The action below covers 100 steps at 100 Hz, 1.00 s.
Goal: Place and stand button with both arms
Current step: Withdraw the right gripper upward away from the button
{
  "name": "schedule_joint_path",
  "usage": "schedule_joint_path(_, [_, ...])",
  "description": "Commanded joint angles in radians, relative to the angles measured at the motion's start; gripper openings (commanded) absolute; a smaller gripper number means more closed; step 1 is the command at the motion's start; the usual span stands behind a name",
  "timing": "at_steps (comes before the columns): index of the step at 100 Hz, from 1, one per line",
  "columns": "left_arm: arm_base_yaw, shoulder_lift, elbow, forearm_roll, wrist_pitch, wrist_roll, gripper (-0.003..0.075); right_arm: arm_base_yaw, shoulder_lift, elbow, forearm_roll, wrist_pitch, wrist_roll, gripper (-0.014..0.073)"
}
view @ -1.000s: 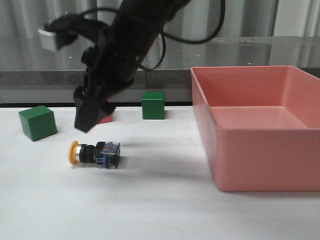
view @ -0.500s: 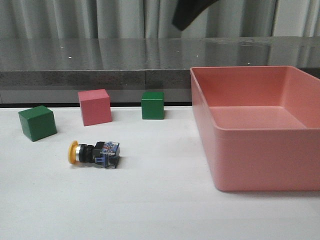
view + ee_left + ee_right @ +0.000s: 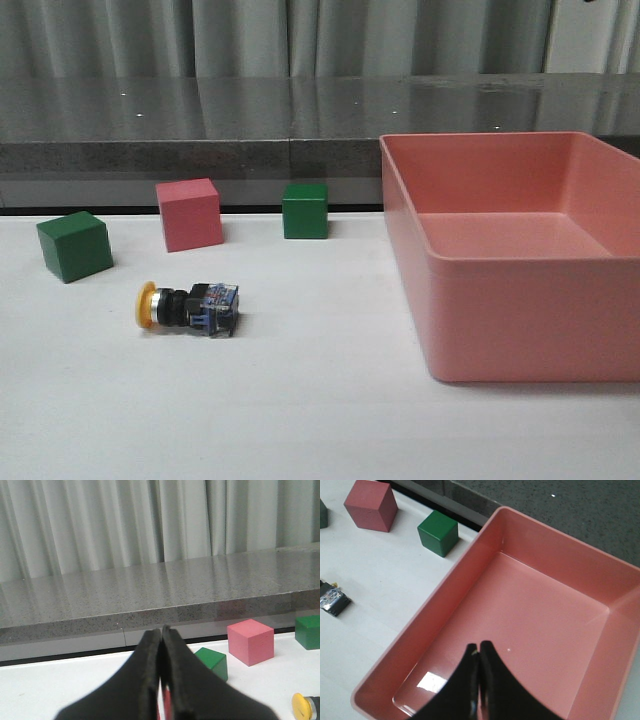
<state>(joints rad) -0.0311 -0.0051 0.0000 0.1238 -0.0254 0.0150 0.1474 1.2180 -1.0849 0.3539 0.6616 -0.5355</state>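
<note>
Button (image 3: 187, 306) lies on its side on table (image 3: 300, 420). Left gripper (image 3: 161, 680) and right gripper (image 3: 478, 680) closed, holding nothing.

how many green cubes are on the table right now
2. One green cube sits far left, left of the pink cube; the other sits between the pink cube and the bin.

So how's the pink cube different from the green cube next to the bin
The pink cube is pink and looks larger; the green cube is dark green and smaller. The pink cube sits slightly turned, one flat side facing the front camera, while the green cube sits nearly square-on and nearer the bin. Both rest on the white table, untouched.
</note>
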Motion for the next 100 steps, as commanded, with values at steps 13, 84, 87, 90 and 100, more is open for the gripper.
schedule_joint_path(13, [0.001,-0.029,0.046,-0.001,-0.079,-0.007,-0.0019,-0.006,-0.306,0.290,0.022,-0.269,0.057,-0.0062])
schedule_joint_path(84, [0.001,-0.029,0.046,-0.185,-0.099,-0.007,-0.0018,-0.006,-0.814,0.602,-0.025,-0.234,0.066,-0.0062])
schedule_joint_path(87, [0.001,-0.029,0.044,-0.216,-0.113,-0.007,-0.0013,-0.006,-0.814,0.602,-0.025,-0.230,0.066,-0.0062])
schedule_joint_path(90, [0.001,-0.029,0.042,-0.243,-0.122,-0.007,-0.0004,-0.006,-0.814,0.602,-0.025,-0.227,0.066,-0.0062])
schedule_joint_path(100, [0.001,-0.029,0.024,-0.265,-0.120,-0.007,0.0085,-0.006,-0.814,0.602,-0.025,-0.221,0.066,-0.0062])
